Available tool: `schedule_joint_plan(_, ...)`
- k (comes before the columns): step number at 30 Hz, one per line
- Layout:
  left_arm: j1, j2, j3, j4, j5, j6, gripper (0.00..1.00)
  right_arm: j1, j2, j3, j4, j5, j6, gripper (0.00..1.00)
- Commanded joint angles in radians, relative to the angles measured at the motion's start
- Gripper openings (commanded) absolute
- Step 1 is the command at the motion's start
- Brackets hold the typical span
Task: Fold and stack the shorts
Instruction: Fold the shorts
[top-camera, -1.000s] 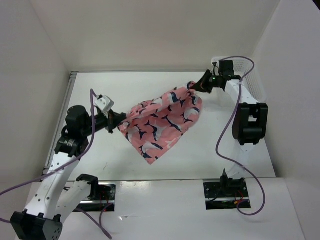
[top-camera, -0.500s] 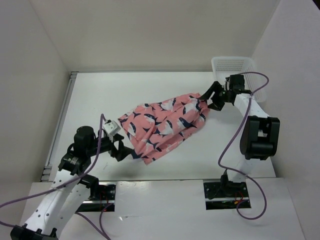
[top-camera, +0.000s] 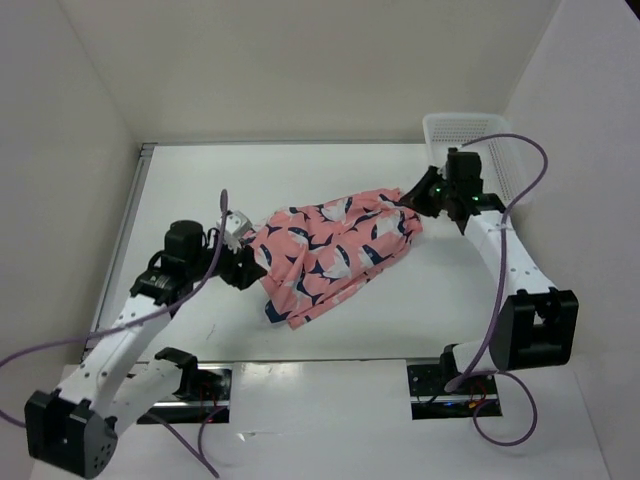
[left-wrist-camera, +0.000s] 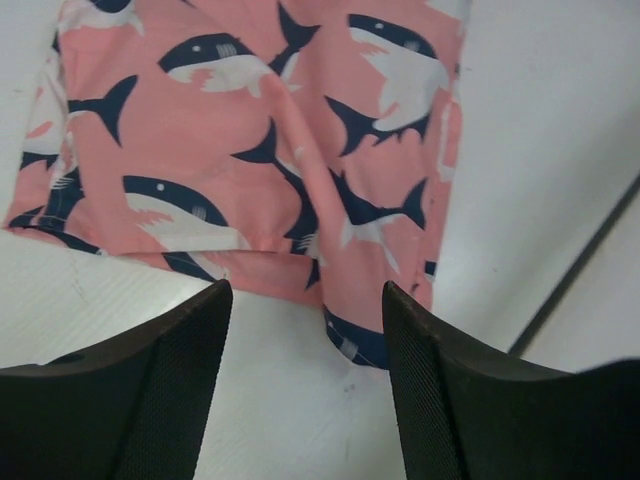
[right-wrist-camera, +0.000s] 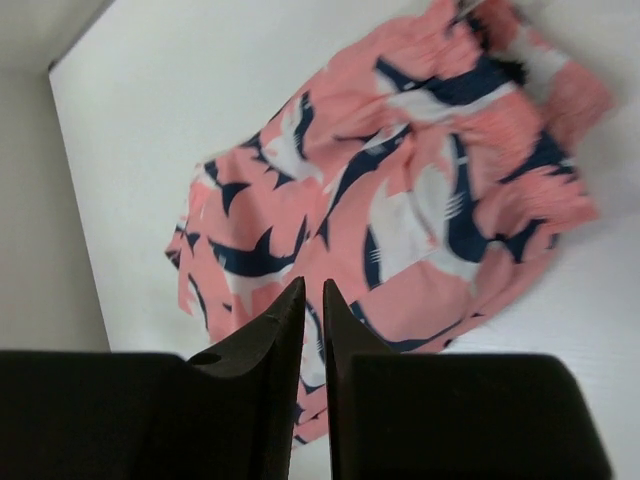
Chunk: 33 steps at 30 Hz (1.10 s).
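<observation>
Shorts (top-camera: 335, 250), soft salmon-pink fabric printed with navy-and-white sharks, lay bunched just ahead of my left gripper (left-wrist-camera: 305, 300), its jaws apart and empty, and below my right gripper (right-wrist-camera: 313, 292), jaws nearly together on nothing. I feared that pinching stacked layers would drag the heap.

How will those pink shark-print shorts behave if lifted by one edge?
Probably floppy: the shorts lie rumpled, with bunched folds at one end. Likely light, since the thin fabric lies nearly flat on the table. Pushed, they would probably crumple rather than slide whole.
</observation>
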Motion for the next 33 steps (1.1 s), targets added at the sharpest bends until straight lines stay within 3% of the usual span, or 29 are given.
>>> schedule_joint_plan(1,-0.003,0.144,0.09,0.084,-0.109,0.002,0.68,0.107,0.056,-0.002,0.035,0.071,0.028,0.17)
schedule_joint_plan(6,-0.003,0.365,0.168,0.097,-0.255,0.002,0.4,0.169,0.128,-0.025,0.09,0.049,0.037,0.34)
schedule_joint_plan(7,-0.003,0.396,0.168,0.11,-0.255,0.002,0.44,0.169,0.141,-0.039,0.099,0.049,0.028,0.39)
schedule_joint_plan(9,0.022,0.501,0.178,0.138,-0.255,0.002,0.61,0.169,0.152,-0.062,0.12,0.036,0.028,0.49)
schedule_joint_plan(11,0.022,0.572,0.21,0.125,-0.289,0.002,0.62,0.169,0.163,-0.086,0.131,0.036,0.028,0.57)
schedule_joint_plan(15,0.043,0.674,0.27,0.071,-0.469,0.002,0.62,0.169,0.174,-0.096,0.131,0.036,0.015,0.58)
schedule_joint_plan(18,0.069,0.695,0.27,0.113,-0.482,0.002,0.66,0.169,0.174,-0.096,0.131,0.036,0.006,0.59)
schedule_joint_plan(24,0.08,0.867,0.322,0.186,-0.349,0.002,0.61,0.16,0.194,-0.087,0.141,0.036,-0.003,0.59)
schedule_joint_plan(30,0.071,0.82,0.282,0.221,-0.33,0.002,0.46,0.151,0.194,-0.096,0.141,0.036,-0.012,0.59)
schedule_joint_plan(33,0.071,0.809,0.268,0.232,-0.288,0.002,0.47,0.151,0.194,-0.096,0.141,0.036,-0.012,0.59)
